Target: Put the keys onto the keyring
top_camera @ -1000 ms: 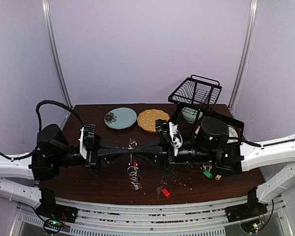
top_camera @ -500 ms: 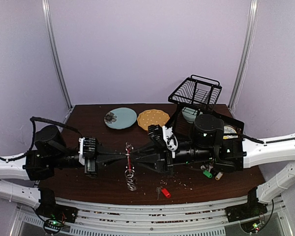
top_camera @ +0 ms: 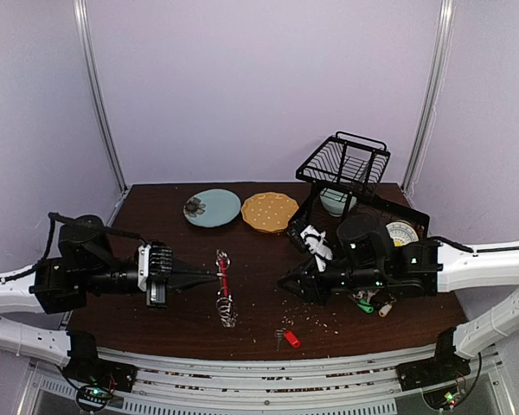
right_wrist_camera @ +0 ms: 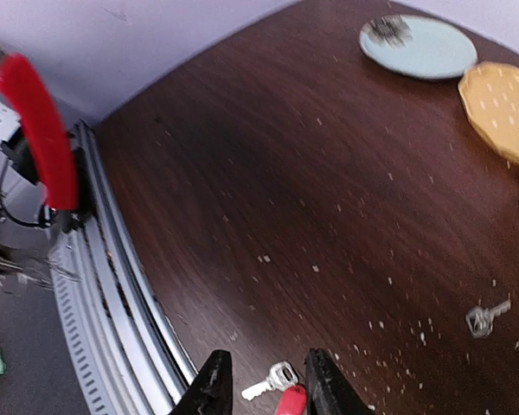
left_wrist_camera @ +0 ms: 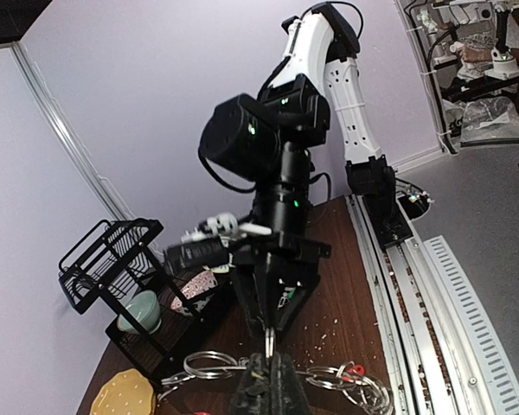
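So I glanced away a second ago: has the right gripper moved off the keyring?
Yes. The right gripper has pulled back rightward, toward the dish rack side, leaving the keyring with the left gripper.

Robot lab: rail-mounted arms, backdrop.

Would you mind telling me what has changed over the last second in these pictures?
The right gripper let go of the keyring, opened and drew back to its own side. The left gripper, shut on the keyring, pulled back leftward, carrying it. The red-tagged key, the plates and the rack stayed put.
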